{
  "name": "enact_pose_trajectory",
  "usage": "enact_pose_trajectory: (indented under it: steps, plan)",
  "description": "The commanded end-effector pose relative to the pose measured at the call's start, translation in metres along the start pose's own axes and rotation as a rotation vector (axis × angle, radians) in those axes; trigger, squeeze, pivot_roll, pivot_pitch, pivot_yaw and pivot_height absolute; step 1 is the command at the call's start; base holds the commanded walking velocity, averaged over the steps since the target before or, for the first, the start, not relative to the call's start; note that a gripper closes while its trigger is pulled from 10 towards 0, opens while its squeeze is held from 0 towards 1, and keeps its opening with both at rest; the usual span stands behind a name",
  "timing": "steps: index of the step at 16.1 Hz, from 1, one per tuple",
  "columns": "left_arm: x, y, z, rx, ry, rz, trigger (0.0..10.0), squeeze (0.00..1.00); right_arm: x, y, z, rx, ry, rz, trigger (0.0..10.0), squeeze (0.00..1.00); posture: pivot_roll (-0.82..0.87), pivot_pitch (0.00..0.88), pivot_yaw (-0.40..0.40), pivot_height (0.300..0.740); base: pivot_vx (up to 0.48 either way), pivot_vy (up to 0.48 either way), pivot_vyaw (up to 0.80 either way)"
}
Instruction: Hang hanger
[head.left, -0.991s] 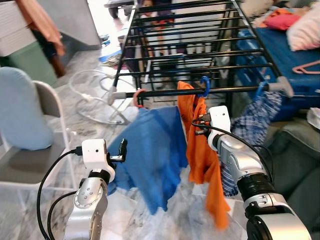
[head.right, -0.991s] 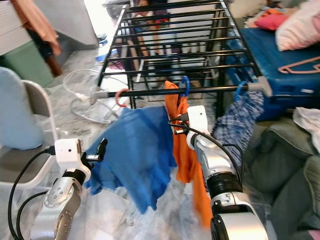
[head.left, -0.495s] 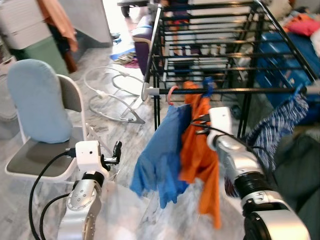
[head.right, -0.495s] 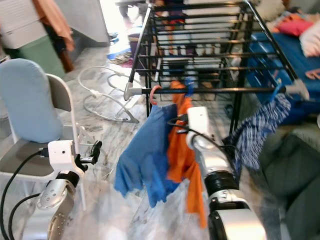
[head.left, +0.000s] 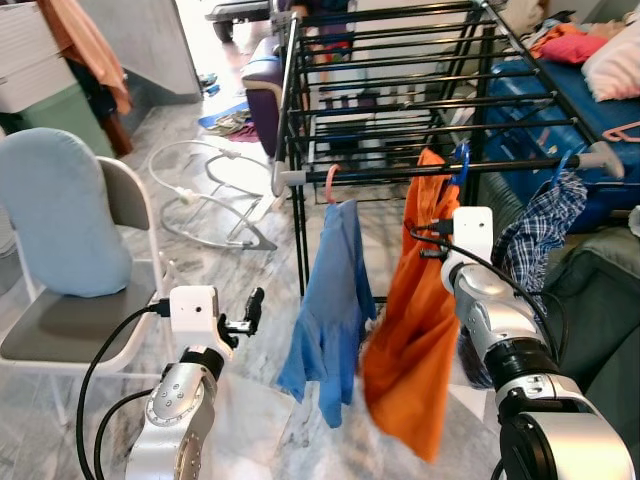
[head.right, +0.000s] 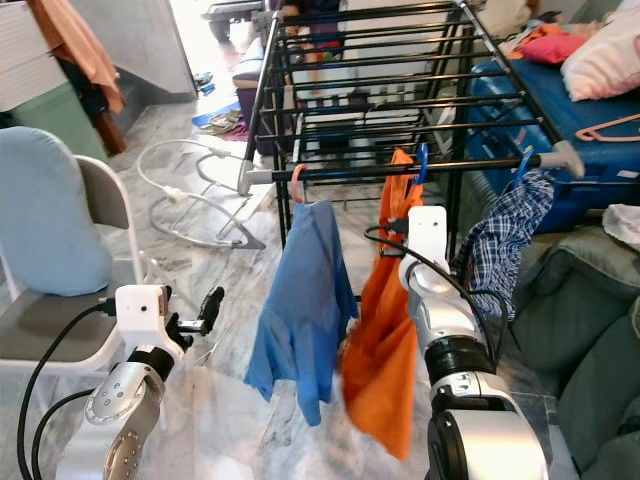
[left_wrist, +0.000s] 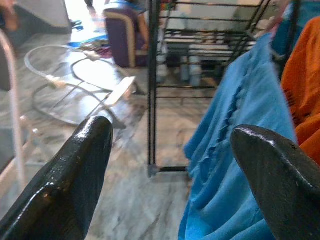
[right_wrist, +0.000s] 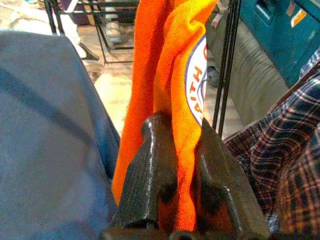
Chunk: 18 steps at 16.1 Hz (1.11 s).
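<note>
Orange shirt swung outward since earlier frame. Right gripper clamped on shirt; blue hook over rack front rail. Left gripper open, empty. Release only once hook settles.

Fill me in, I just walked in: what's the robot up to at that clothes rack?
It is hanging laundry. The right gripper is shut on the orange shirt, whose blue hanger is hooked over the drying rack rail, between a blue shirt and a plaid shirt. The left gripper hangs open and holds nothing.
</note>
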<state>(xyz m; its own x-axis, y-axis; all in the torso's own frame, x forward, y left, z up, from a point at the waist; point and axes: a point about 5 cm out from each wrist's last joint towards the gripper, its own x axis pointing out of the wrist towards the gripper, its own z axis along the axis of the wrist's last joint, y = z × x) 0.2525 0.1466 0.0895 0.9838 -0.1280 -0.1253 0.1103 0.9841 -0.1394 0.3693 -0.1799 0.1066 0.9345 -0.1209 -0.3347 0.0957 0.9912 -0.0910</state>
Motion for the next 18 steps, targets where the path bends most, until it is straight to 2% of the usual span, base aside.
enact_pose_trajectory:
  steps: [1,9,14,18]
  plan:
    - [0.000,0.002,0.008,0.004,-0.036,-0.004,10.0,0.00,0.001,0.005,0.015,0.010,-0.053,0.012,10.0,0.00,-0.09,0.005,0.099,0.740,0.240,0.000,0.00]
    - [-0.002,0.000,0.009,-0.008,-0.039,-0.023,10.0,0.00,0.001,0.005,0.016,0.007,-0.068,0.041,10.0,0.00,-0.09,0.007,0.100,0.740,0.371,0.000,0.00]
    - [-0.002,0.002,0.006,-0.008,-0.027,-0.007,10.0,0.00,0.000,0.019,0.010,-0.031,-0.024,0.155,10.0,0.00,-0.09,0.009,0.098,0.740,0.000,0.000,0.00]
    - [-0.002,0.001,0.007,-0.010,-0.027,-0.008,10.0,0.00,-0.001,0.022,0.007,-0.045,-0.009,0.181,10.0,0.00,-0.10,0.009,0.099,0.740,0.000,0.000,0.00]
